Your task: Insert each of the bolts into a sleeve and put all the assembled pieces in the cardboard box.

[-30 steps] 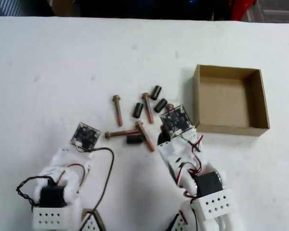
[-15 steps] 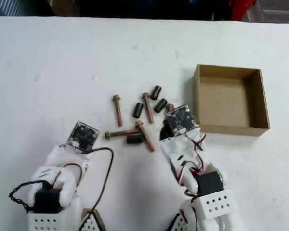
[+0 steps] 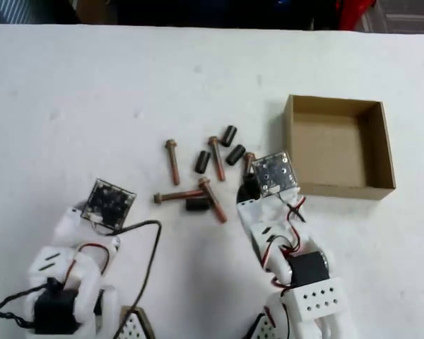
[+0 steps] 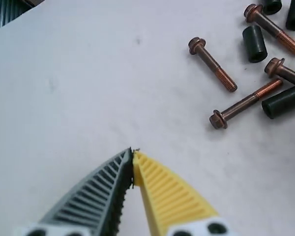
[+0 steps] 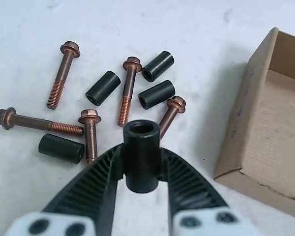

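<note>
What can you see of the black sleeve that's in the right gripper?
The sleeve is a short, matte black tube with a round hole, seemingly empty, at the end facing the wrist camera. The right gripper is shut on it, a ribbed finger pressed to each side. It is apart from the loose bolts on the table and from the cardboard box.

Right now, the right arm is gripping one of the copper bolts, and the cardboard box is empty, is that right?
Not quite. The right gripper is shut on a black sleeve, not a copper bolt; the right wrist view shows it clamped there. The cardboard box is empty, as you said.
</note>
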Controlling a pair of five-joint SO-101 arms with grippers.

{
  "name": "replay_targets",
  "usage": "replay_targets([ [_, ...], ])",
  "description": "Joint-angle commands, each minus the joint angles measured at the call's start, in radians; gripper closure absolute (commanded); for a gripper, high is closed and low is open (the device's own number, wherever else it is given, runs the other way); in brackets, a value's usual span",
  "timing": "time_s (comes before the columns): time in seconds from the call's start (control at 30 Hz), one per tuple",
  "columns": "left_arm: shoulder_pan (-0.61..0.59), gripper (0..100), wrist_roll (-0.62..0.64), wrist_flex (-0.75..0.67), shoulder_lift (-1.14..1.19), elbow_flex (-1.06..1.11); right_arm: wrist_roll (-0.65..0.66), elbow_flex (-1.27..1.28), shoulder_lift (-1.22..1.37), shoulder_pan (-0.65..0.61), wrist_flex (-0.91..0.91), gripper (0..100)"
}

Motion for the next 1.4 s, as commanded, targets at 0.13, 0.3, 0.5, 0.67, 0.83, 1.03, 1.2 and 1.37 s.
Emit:
replay_targets([
  [0.13,0.004,98,0.020,0.000,0.467,-0.345,-0.009,-0.012,-0.018,0.012,-0.021,98.1],
  [0.3,0.004,97,0.117,-0.003,0.751,-0.482,-0.002,-0.012,-0.018,0.010,-0.022,98.1],
  [0.5,0.005,97,0.189,-0.005,1.000,-0.617,-0.002,0.029,-0.018,0.010,-0.022,98.1],
  [0.67,0.090,97,0.262,-0.003,1.187,-0.695,-0.002,0.037,-0.018,0.010,-0.022,98.1],
  [0.83,0.174,97,0.356,-0.003,1.363,-0.790,-0.002,0.049,-0.018,0.012,-0.024,98.1],
  [1.03,0.222,97,0.512,-0.003,1.555,-0.916,-0.003,0.095,-0.018,0.013,-0.105,98.1],
  [1.2,0.278,97,0.709,-0.003,1.664,-0.988,-0.005,0.155,-0.018,0.019,-0.208,98.1],
  [1.37,0.328,98,0.747,-0.005,1.744,-1.057,-0.008,0.166,-0.018,0.019,-0.226,98.1],
])
